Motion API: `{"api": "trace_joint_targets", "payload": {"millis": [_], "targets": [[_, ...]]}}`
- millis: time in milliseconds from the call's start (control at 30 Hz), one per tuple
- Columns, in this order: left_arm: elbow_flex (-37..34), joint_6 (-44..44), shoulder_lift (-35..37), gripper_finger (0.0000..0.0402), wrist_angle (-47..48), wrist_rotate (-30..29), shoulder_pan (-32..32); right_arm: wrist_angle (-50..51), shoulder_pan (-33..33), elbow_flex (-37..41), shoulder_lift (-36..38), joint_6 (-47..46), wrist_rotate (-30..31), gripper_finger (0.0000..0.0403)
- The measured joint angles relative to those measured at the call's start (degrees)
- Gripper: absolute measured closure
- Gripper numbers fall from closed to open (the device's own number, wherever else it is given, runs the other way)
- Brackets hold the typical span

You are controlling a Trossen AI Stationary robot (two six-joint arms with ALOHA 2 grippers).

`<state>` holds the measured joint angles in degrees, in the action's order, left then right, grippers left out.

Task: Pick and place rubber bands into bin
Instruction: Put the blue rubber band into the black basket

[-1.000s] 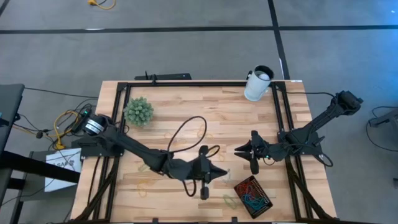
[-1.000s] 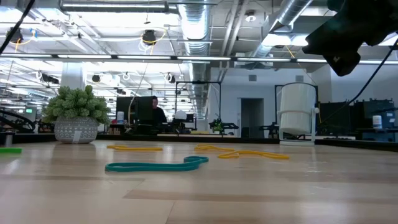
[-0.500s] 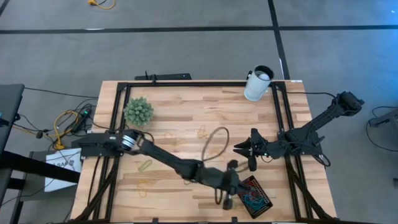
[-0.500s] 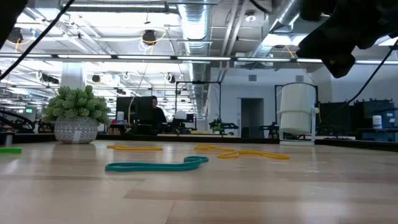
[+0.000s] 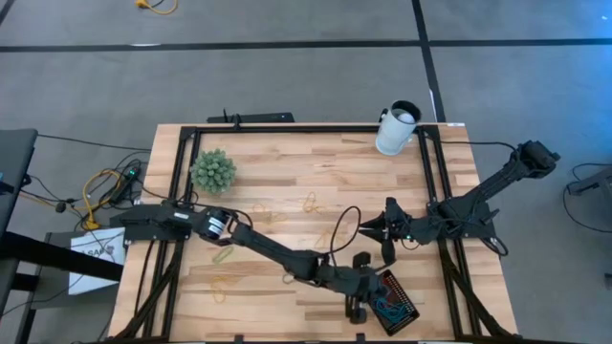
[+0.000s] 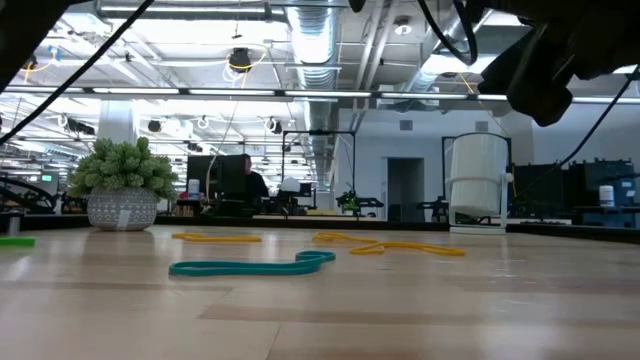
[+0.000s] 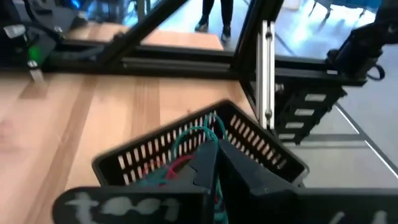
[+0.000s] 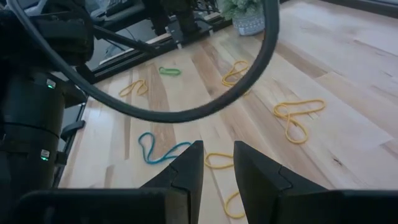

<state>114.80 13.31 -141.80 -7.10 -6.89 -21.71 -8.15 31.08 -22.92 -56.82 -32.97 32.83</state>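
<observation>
The bin (image 5: 400,306) is a small black tray with slotted walls near the table's front right. It holds red, blue and green rubber bands (image 7: 163,174). My left gripper (image 5: 375,285) reaches across the table to the bin's near-left rim and is shut on a green rubber band (image 7: 186,134) above the bin's wall (image 7: 261,149). My right gripper (image 5: 366,229) waits open a little beyond the bin, over bare wood. Loose rubber bands lie flat on the table: yellow ones (image 5: 311,203), a blue one (image 8: 155,149) and a green one (image 6: 250,267). My left gripper (image 7: 214,146) pinches a green rubber band between its two shut fingertips; a strand (image 7: 217,186) runs back between the fingers. The fingers slant down from the table's left. The band's free loop arcs slack beside the tips, clear of the table, over the bin's near wall.
A potted plant (image 5: 212,170) stands at the far left and a white cup (image 5: 397,129) at the far right corner. A black frame rail (image 5: 430,191) runs along the right side. My left arm's cable (image 8: 186,106) loops over the table's middle.
My left gripper has swung toward the table's right and near edges and come down, from the table's middle to the bin's rim, staying shut. The cable loop has trailed along after it.
</observation>
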Motion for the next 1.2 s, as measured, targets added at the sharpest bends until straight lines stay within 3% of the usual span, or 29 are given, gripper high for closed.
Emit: {"api": "trace_joint_targets", "payload": {"millis": [667,1200], "targets": [[-0.02,0.09,0.01,0.0398,-2.88,3.17,-1.16,-1.11,-0.18,0.00,0.00,0.30,-1.19,0.0320],[-0.04,0.01,0.01,0.0316,-2.78,4.64,-0.92,-1.11,-0.16,0.00,0.00,0.42,-1.19,0.0320]]}}
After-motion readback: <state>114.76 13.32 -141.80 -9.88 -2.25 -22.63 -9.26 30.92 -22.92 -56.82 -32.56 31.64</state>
